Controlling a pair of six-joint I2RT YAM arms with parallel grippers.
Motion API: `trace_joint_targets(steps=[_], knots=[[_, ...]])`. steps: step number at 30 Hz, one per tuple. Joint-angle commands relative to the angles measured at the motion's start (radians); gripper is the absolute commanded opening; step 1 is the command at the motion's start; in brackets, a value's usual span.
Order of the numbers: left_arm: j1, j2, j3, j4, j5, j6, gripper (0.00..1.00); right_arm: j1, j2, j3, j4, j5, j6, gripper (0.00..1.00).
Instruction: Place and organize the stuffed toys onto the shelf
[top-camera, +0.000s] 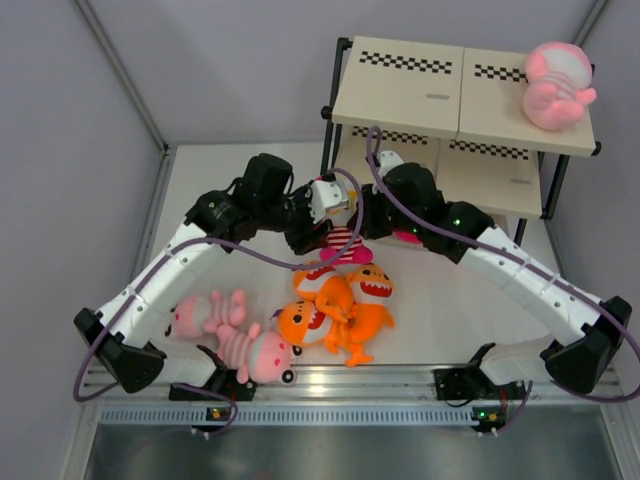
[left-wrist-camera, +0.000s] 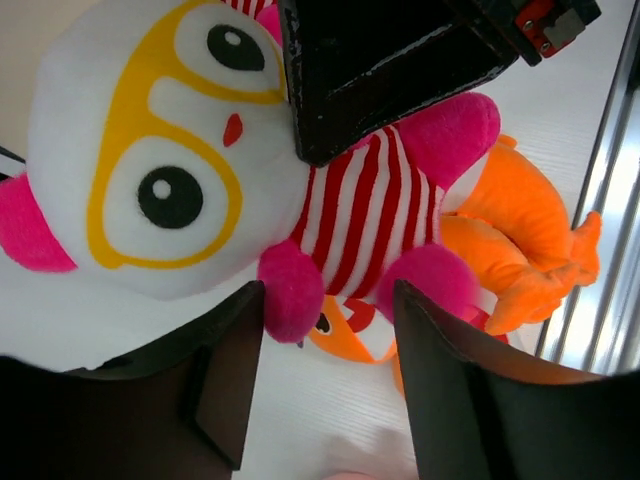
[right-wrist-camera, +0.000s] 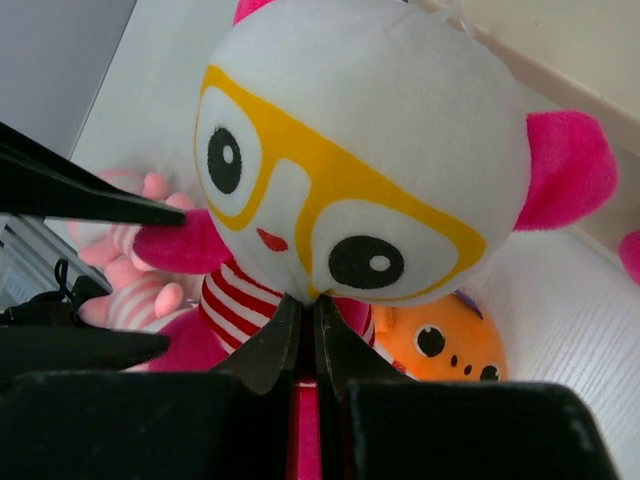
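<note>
A magenta creature (top-camera: 345, 247) with a white face, yellow glasses and a red-white striped belly hangs between both grippers, in front of the shelf (top-camera: 400, 85). My right gripper (right-wrist-camera: 308, 305) is shut on it just under the chin (right-wrist-camera: 320, 180). My left gripper (left-wrist-camera: 330, 290) is open, its fingers either side of the toy's magenta limbs (left-wrist-camera: 290, 295) without closing on them. Three orange sharks (top-camera: 340, 305) lie piled below. Two pale pink striped dolls (top-camera: 235, 335) lie at the front left. Another pink doll (top-camera: 555, 85) lies on the shelf's top board.
The shelf's black posts (top-camera: 330, 140) stand just behind both grippers. The table's metal front rail (top-camera: 350, 385) runs close in front of the sharks. Grey walls close in the left and right sides.
</note>
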Motion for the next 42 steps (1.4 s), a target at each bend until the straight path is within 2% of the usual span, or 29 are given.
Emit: trace_joint_targets(steps=[1, 2, 3, 4, 5, 6, 8, 9, 11, 12, 15, 18, 20, 23, 25, 27, 28, 32, 34, 42], knots=[[-0.013, 0.002, 0.028, 0.026, 0.001, 0.026, 0.56, -0.008, -0.040, 0.047, 0.103, -0.075, 0.008, 0.00], [-0.013, -0.001, 0.025, 0.027, 0.001, 0.029, 0.26, -0.008, -0.045, 0.043, 0.112, -0.101, 0.009, 0.00], [-0.013, -0.004, 0.015, 0.026, -0.002, 0.031, 0.10, -0.006, -0.059, 0.032, 0.124, -0.112, 0.005, 0.00], [-0.013, -0.006, 0.014, 0.029, -0.004, 0.026, 0.00, -0.008, -0.068, 0.026, 0.135, -0.122, 0.000, 0.00], [-0.013, -0.010, 0.011, 0.027, -0.004, 0.023, 0.00, -0.009, -0.076, 0.023, 0.147, -0.132, -0.009, 0.00], [-0.013, -0.013, 0.004, 0.027, -0.005, 0.020, 0.00, -0.009, -0.095, 0.014, 0.150, -0.135, -0.034, 0.09], [-0.013, -0.030, 0.002, 0.027, 0.001, 0.005, 0.00, -0.011, -0.117, 0.001, 0.149, -0.141, -0.072, 0.35], [-0.011, -0.036, 0.001, 0.027, 0.005, -0.006, 0.00, -0.009, -0.147, -0.020, 0.146, -0.139, -0.127, 0.51], [-0.007, -0.058, 0.002, 0.027, 0.054, -0.015, 0.00, -0.011, -0.194, -0.054, 0.156, -0.114, -0.190, 0.62], [0.004, -0.062, 0.013, 0.027, 0.076, -0.023, 0.00, -0.009, -0.250, -0.104, 0.167, -0.101, -0.254, 0.74], [0.016, -0.079, 0.047, 0.026, 0.159, -0.049, 0.00, -0.011, -0.393, -0.237, 0.253, -0.162, -0.435, 0.89], [0.020, -0.092, 0.086, 0.027, 0.196, -0.067, 0.00, -0.011, -0.503, -0.318, 0.261, -0.308, -0.593, 0.89], [0.024, -0.092, 0.100, 0.027, 0.202, -0.079, 0.00, -0.013, -0.533, -0.332, 0.238, -0.421, -0.643, 0.90], [0.029, -0.081, 0.119, 0.029, 0.188, -0.110, 0.00, -0.009, -0.542, -0.353, 0.255, -0.516, -0.655, 0.86], [0.030, -0.070, 0.122, 0.041, 0.170, -0.141, 0.00, 0.009, -0.515, -0.365, 0.285, -0.518, -0.646, 0.83], [0.032, -0.066, 0.123, 0.053, 0.153, -0.170, 0.00, 0.049, -0.495, -0.362, 0.304, -0.428, -0.655, 0.82], [0.032, -0.055, 0.123, 0.066, 0.151, -0.182, 0.00, 0.107, -0.494, -0.367, 0.322, -0.381, -0.658, 0.82], [0.039, -0.030, 0.145, 0.080, 0.151, -0.231, 0.00, 0.285, -0.482, -0.405, 0.432, -0.064, -0.718, 0.84], [0.039, -0.027, 0.152, 0.080, 0.162, -0.225, 0.00, 0.334, -0.478, -0.427, 0.449, -0.009, -0.742, 0.86], [0.039, -0.033, 0.168, 0.080, 0.214, -0.244, 0.00, 0.342, -0.406, -0.442, 0.511, 0.124, -0.802, 0.88]])
